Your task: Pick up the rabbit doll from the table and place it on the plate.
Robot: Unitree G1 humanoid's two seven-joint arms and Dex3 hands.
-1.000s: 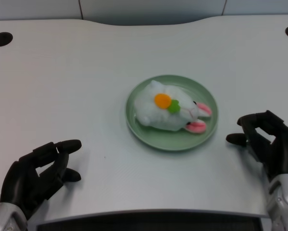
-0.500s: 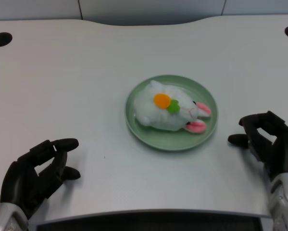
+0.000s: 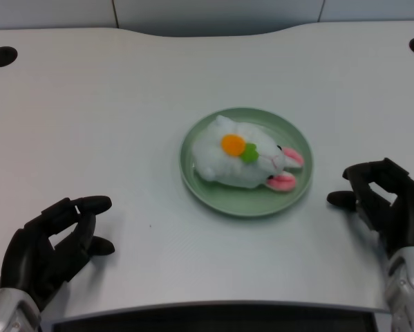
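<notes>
Already the placing step looks finished, judging from how things lie in the head view, the only view given. The soft white plush rabbit doll (image 3: 245, 160), with pink-lined ears, an orange disc and a small green patch on its upper side, lies on its side inside the round pale green plate (image 3: 205, 187). Its ears point toward the plate's right rim, and its body sits within the rim, not hanging over it. The plate rests near the middle of the white desk (image 3: 89, 124).

The black many-fingered left hand (image 3: 51, 249) is low at the picture's left, near the front edge of the desk and well apart from the plate. It holds nothing; its fingers are loosely curved with clear gaps between them and the thumb, so it reads as open and empty. The black right hand (image 3: 379, 197) waits to the right of the plate, near its rim but not touching it, and also holds nothing.

With the doll seated on the plate, the task seems complete. What remains, if anything, calls only for the left hand to keep clear of the plate and settle at rest, without nudging the plate or the doll.
</notes>
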